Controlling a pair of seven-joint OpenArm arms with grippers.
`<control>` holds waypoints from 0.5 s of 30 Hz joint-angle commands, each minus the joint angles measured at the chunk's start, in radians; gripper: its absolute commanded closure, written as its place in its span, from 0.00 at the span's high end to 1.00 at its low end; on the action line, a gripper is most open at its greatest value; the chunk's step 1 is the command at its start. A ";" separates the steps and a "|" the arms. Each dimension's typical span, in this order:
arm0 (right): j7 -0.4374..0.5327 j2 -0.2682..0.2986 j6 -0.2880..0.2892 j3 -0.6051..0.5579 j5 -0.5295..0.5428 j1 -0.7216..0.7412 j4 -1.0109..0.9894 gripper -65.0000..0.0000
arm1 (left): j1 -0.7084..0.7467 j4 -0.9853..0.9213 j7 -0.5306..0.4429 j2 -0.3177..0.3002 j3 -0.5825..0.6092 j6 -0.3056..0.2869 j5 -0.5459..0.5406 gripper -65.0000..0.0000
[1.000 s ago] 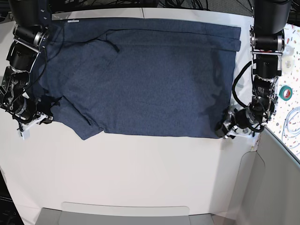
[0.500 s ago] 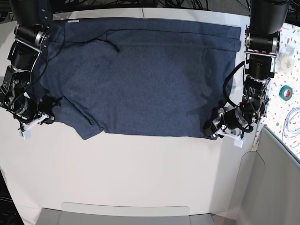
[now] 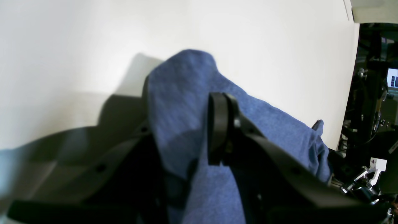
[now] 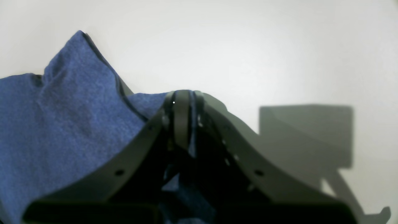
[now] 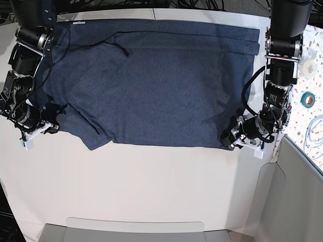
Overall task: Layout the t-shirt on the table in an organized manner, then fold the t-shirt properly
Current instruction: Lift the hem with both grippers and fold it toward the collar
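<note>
Left gripper [image 5: 228,137] moved in onto the shirt [image 5: 161,80] corner, jaws clamping cloth. Right gripper [image 5: 54,124] pinched shut on sleeve edge; lettering hidden.

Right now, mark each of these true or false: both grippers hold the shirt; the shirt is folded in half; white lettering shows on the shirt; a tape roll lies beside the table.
1. Both grippers hold the shirt: true. The left gripper and the right gripper are each shut on cloth.
2. The shirt is folded in half: false. It lies spread out across the table.
3. White lettering shows on the shirt: false. Only plain blue cloth shows.
4. A tape roll lies beside the table: true, on the speckled strip.
</note>
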 commanded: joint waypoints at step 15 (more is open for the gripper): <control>-0.027 -0.001 0.003 0.000 -0.023 0.001 0.022 0.00 | -0.001 0.061 0.015 -0.028 0.002 0.030 0.050 0.00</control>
